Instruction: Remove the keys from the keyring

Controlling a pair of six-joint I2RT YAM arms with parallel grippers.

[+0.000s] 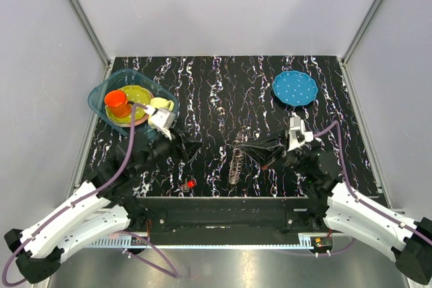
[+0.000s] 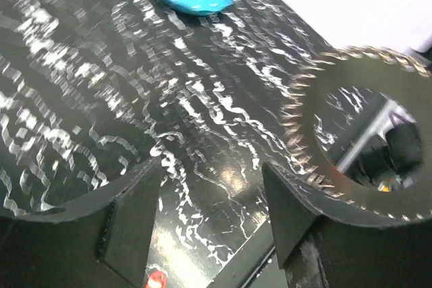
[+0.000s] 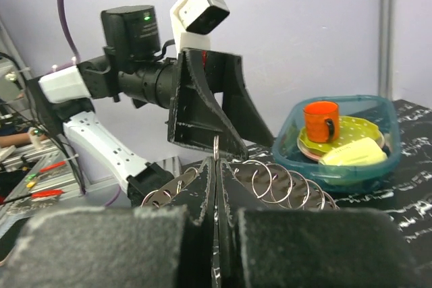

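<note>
Pinching one thin wire loop of the keyring (image 3: 216,145) edge-on, my right jaws are clenched tight, pads pressed flat together with only the wire between them. In my right wrist view it looks like a string of overlapping silver wire loops trailing off to both sides. I cannot count them exactly. From above, the keyring (image 1: 235,164) is one small coiled bundle at the tips of my right jaws, over the middle of the black marbled tabletop (image 1: 223,85). Whether it touches the surface I cannot tell. My left wrist view shows a dull grey band with a bristly, fringed rim.

My left jaws are released, fingers (image 2: 128,231) apart with nothing between them, near the keyring.

I make out one key (image 1: 191,184), a tiny bright red piece on the tabletop by the near edge, apart from the keyring.

Also here are one blue dotted plate (image 1: 295,88) at the far right and one blue-tinted tub (image 1: 100,92) at the far left, holding one orange cup (image 1: 117,102).
</note>
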